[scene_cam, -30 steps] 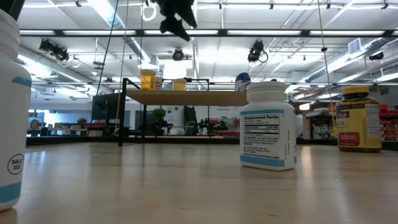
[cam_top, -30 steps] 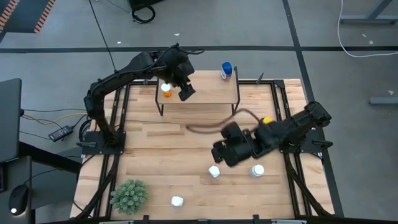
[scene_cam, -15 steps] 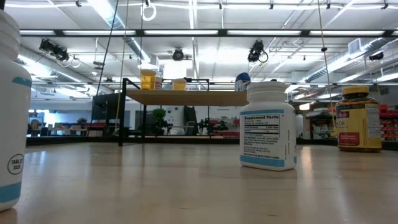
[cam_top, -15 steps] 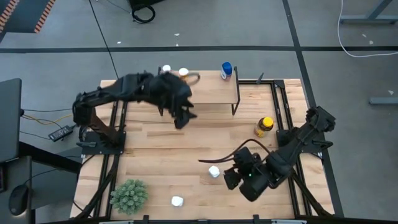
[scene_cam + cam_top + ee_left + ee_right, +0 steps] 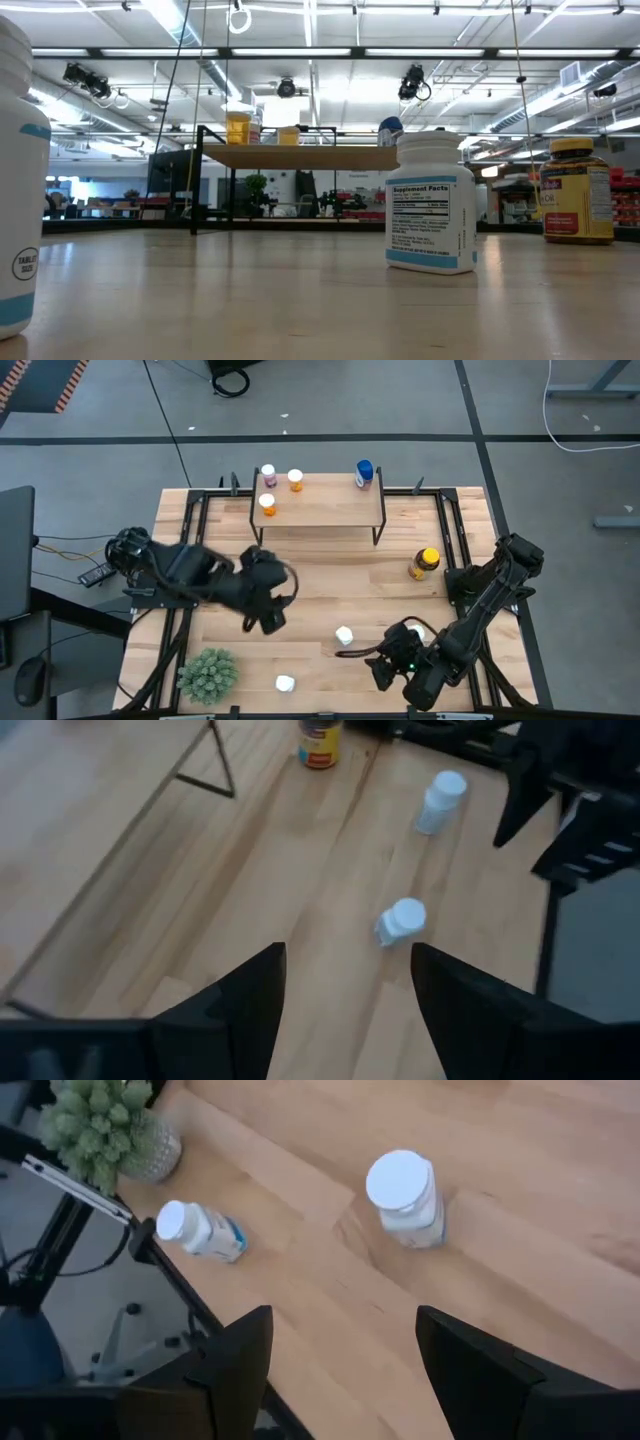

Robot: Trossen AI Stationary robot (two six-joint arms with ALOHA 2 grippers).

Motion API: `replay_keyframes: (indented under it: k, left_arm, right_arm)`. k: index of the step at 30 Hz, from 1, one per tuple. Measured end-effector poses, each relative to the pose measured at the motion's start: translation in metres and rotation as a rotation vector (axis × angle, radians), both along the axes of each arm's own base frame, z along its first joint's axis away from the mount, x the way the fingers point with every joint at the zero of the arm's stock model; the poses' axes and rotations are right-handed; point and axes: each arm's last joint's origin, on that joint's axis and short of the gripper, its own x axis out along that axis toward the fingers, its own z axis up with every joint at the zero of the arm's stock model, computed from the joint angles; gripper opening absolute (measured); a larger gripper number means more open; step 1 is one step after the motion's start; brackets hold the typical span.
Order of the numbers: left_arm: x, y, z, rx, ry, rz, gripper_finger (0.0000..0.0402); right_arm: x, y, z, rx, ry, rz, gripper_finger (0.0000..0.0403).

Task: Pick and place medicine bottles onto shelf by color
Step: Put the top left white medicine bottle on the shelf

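White bottle [image 5: 344, 634] between my grippers, left [image 5: 345, 982] and right [image 5: 343, 1342], both released, empty; risk arms colliding.

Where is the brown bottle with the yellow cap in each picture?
High view: the brown bottle stands at the table's right side.
Low view: far right.
Left wrist view: at the top edge, near the middle.
Right wrist view: not in it.
Shared landmark: the shelf, left of the bottle in the high and low views.
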Motion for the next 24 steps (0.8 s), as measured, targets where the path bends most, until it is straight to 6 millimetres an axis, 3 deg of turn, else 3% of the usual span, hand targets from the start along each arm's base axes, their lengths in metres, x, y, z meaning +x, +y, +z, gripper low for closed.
replay_keyframes:
  k: [7,9,14,19,24]
  left_arm:
    - [-0.001,-0.021,-0.015,0.019,0.034,-0.017,0.0213]
    - [0.005,-0.026,-0.032,0.017,0.070,-0.059,0.0207]
    - [0.032,-0.039,-0.096,-0.117,0.126,-0.263,0.0189]
    - [0.050,-0.034,-0.135,-0.229,0.074,-0.358,0.0174]
    - [0.057,-0.020,-0.141,-0.246,0.097,-0.540,0.0165]
  right_arm:
    - [0.002,-0.003,-0.004,-0.146,0.022,0.130,0.0255]
    - [0.004,-0.005,-0.005,-0.168,0.039,0.165,0.0255]
    - [0.000,0.000,-0.006,-0.067,0.109,0.214,0.0255]
    - [-0.013,0.012,-0.007,0.025,0.110,0.175,0.0255]
    - [-0.018,0.017,-0.006,0.074,0.094,0.118,0.0255]
